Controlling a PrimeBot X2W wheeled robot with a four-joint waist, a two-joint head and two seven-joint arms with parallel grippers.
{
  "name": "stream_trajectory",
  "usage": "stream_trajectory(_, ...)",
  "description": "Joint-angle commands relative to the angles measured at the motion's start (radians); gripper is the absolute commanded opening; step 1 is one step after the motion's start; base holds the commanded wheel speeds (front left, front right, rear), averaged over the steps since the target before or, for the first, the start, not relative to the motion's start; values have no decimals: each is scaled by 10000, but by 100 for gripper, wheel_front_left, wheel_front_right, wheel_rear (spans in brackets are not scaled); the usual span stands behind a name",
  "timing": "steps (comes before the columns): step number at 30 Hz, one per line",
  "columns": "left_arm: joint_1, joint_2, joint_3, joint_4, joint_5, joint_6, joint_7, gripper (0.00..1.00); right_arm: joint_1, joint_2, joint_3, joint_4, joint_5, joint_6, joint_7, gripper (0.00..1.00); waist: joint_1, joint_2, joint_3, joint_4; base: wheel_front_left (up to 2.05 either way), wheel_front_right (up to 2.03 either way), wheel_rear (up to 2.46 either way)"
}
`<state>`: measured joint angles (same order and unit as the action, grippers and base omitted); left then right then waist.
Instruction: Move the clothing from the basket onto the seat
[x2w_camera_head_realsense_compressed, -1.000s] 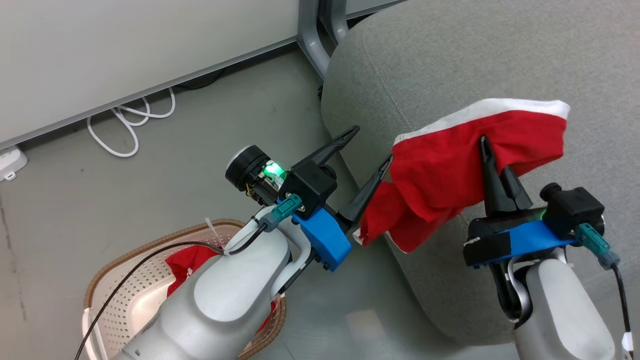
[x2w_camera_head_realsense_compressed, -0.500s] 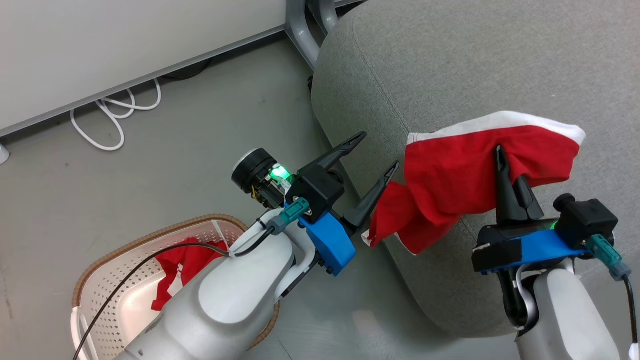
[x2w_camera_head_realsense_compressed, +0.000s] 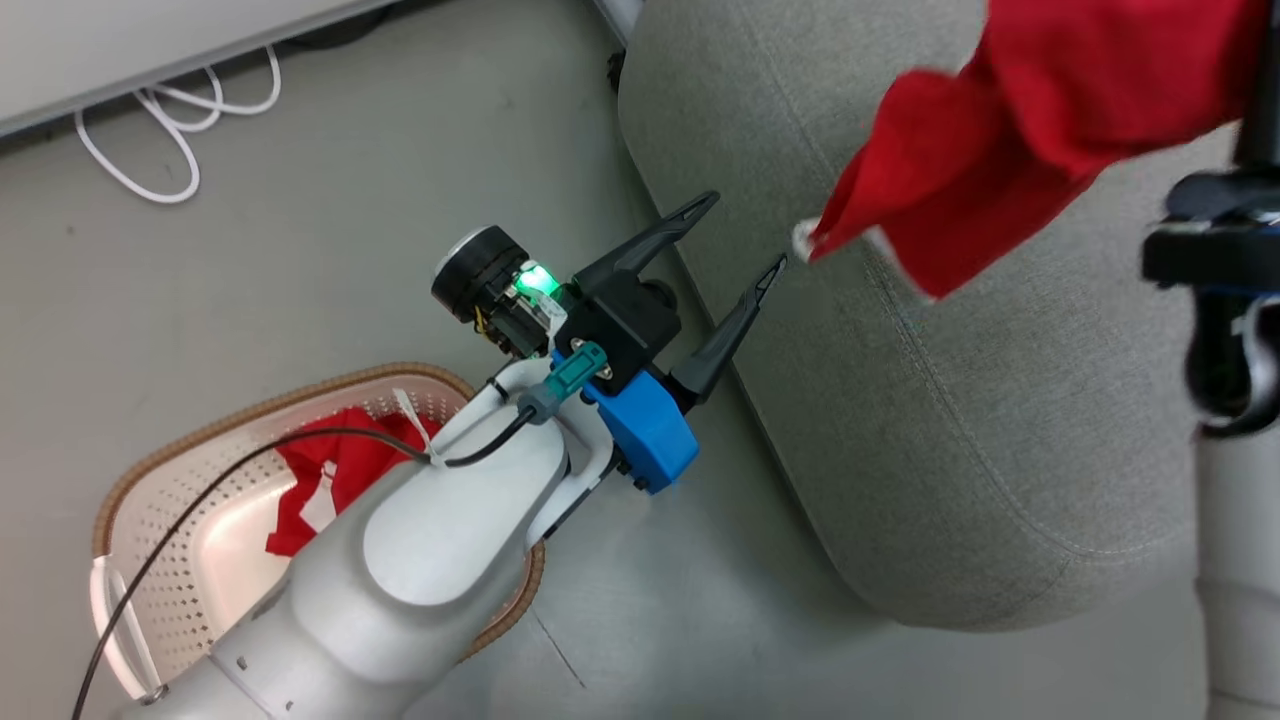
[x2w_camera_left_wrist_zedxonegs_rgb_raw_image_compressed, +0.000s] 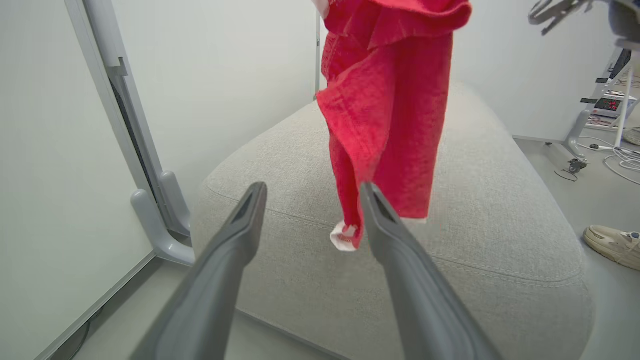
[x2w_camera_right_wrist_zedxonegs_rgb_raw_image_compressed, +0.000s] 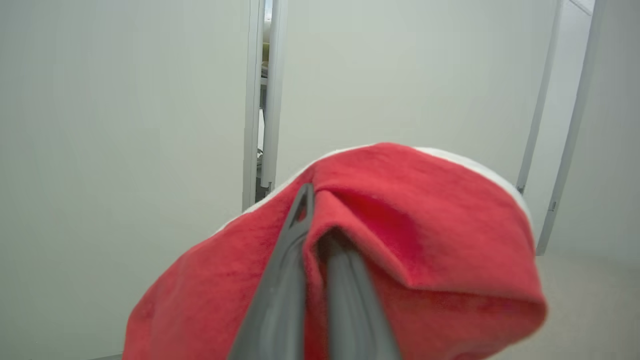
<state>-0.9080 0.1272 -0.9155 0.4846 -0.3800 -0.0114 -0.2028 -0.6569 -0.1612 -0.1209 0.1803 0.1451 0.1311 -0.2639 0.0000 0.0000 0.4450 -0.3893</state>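
Mid-transfer; my right gripper (x2w_camera_right_wrist_zedxonegs_rgb_raw_image_compressed: 317, 220) clenched on one garment (x2w_camera_head_realsense_compressed: 1000, 120), hanging above the seat (x2w_camera_head_realsense_compressed: 950, 420); left gripper (x2w_camera_head_realsense_compressed: 744, 230) spread, empty; next: carry inward, lower, release; other garment (x2w_camera_head_realsense_compressed: 320, 470) lies in basket (x2w_camera_head_realsense_compressed: 180, 500).

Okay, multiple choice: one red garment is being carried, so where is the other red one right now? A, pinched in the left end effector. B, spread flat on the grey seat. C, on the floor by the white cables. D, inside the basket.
D: the second red garment lies inside the basket, partly under the left forearm, while the right end effector is shut on the other garment above the seat.
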Motion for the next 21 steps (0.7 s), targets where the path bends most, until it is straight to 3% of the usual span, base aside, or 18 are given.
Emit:
stream_trajectory(1, -226, 162, 18, -116, 93, 50, 71, 100, -572, -287, -343, -208, 90, -7, -9, 0, 0, 0, 675, 111, 0, 0, 0)
stream_trajectory(8, -894, 533, 47, -624, 377, 176, 433, 100, -2156, -1817, -2209, -480, 297, -7, -9, 0, 0, 0, 2119, 293, 0, 0, 0)
stream_trajectory(11, -1054, 606, 54, -787, 440, 196, 505, 100, -2417, -2178, -2643, -437, 418, -7, -9, 0, 0, 0, 2466, 328, 0, 0, 0)
stream_trajectory(15, -1323, 719, 19, -1037, 561, 238, 603, 100, -2666, -2848, -3188, 188, 496, -7, -7, 0, 0, 0, 2999, 391, 0, 0, 0)
stream_trajectory(21, -1556, 803, -31, -1288, 645, 256, 699, 100, -2815, -3230, -3198, 1778, 438, -7, -7, 0, 0, 0, 3467, 548, 0, 0, 0)
